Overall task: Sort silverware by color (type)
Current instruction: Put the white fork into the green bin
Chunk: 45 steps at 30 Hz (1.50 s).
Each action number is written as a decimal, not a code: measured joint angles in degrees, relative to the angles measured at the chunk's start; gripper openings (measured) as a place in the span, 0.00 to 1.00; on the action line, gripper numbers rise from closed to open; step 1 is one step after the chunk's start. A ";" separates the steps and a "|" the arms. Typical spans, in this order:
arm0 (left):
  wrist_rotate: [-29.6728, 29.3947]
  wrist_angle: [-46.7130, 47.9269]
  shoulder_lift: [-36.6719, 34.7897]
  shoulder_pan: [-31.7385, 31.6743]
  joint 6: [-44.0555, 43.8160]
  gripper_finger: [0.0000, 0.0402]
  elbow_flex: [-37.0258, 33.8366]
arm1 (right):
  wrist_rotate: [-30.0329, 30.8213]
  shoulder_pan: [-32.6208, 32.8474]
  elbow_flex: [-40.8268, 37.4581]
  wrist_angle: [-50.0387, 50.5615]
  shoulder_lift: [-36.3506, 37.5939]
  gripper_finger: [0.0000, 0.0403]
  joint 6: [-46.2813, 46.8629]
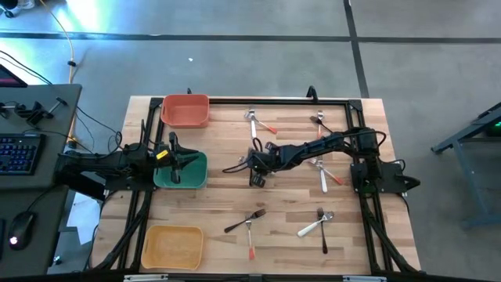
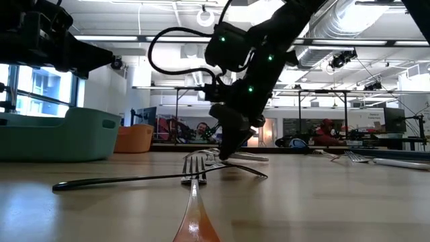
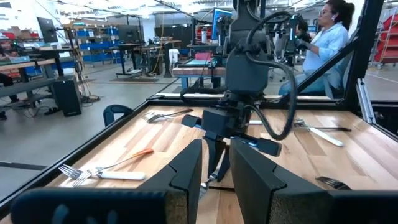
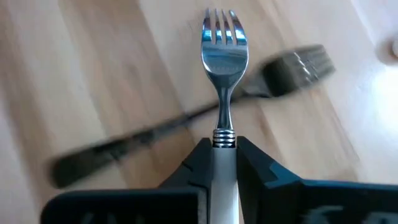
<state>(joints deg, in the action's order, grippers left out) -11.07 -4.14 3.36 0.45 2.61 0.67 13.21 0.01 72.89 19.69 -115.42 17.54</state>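
High view: the right claw (image 1: pixel 256 168) is reached out to mid-surface over a crossed pair of utensils; the left claw (image 1: pixel 174 159) waits above the teal plastic bin (image 1: pixel 192 177), its jaws standing part open in its own wrist view. More forks and spoons lie scattered well apart from the right claw on the pale wooden surface (image 1: pixel 282 219).

Low view: the right claw's tips are down at the surface among the cutlery, with an all-black fork (image 2: pixel 154 177) lying long in front; what they pinch is hidden here.

Right wrist view: only this view settles it: the jaws are clamped on the white handle of a silver-headed fork (image 4: pixel 223 56), which lies across the black fork beneath it.

Step in hand: the pick, judged just made.

Next move: likely a straight lift clear of the black fork, then a carry to a bin.
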 joint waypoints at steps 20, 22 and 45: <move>-0.24 -0.04 0.00 0.00 -1.47 0.18 4.62 | 0.12 11.81 18.10 -0.99 0.47 0.05 0.17; -0.58 0.20 -0.02 0.00 -0.97 0.18 4.67 | 0.28 12.45 18.11 -4.50 0.22 0.05 -0.61; 16.87 0.85 0.00 0.04 -3.30 0.27 4.68 | 3.11 14.00 18.13 -42.72 -0.63 0.05 -32.04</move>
<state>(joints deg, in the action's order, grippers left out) 5.80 -3.29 3.36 0.49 -0.69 5.34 16.32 14.01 91.02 -23.02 -116.05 -14.50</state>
